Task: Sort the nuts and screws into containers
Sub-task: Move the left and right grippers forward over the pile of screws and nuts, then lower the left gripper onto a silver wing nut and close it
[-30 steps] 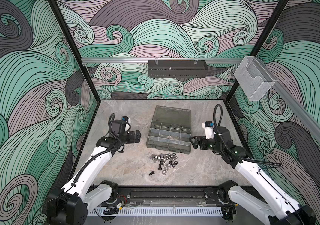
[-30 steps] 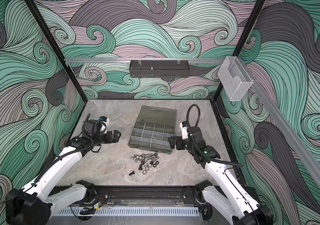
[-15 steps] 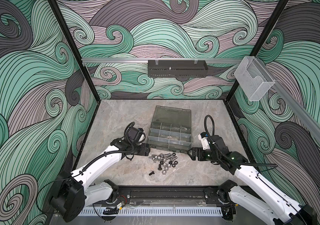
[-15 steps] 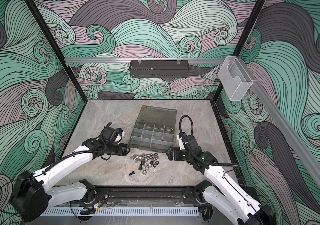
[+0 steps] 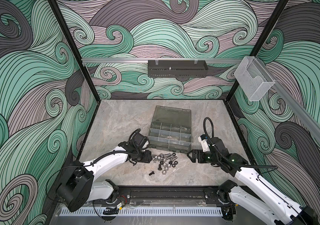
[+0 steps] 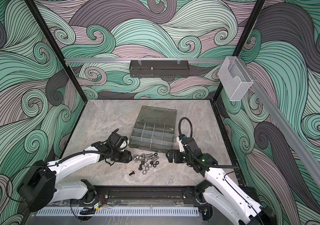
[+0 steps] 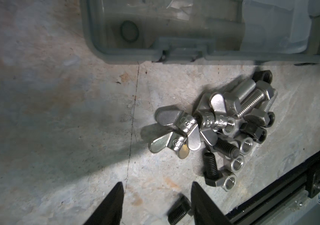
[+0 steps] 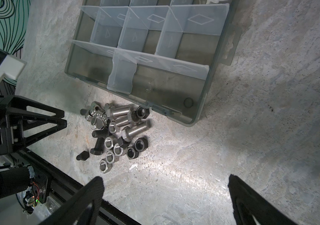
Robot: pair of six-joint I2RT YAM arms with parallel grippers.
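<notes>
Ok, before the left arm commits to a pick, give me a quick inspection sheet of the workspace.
Surface: marble-look tabletop, bare apart from the job's things.
Job's things: screws and nuts piled in front of the open organizer case; silver wing nuts among them; one black screw lies apart, nearer the front edge; compartments in the right wrist view look empty.
Clutter: nothing seen.
Grippers: left gripper low at the pile's left edge, jaws apart, gripping nothing; right gripper wide open, right of the pile.
Cables: black conduits along both arms, off the hardware.
Surroundings: black perforated tray on back wall; clear acrylic holder on right wall.
</notes>
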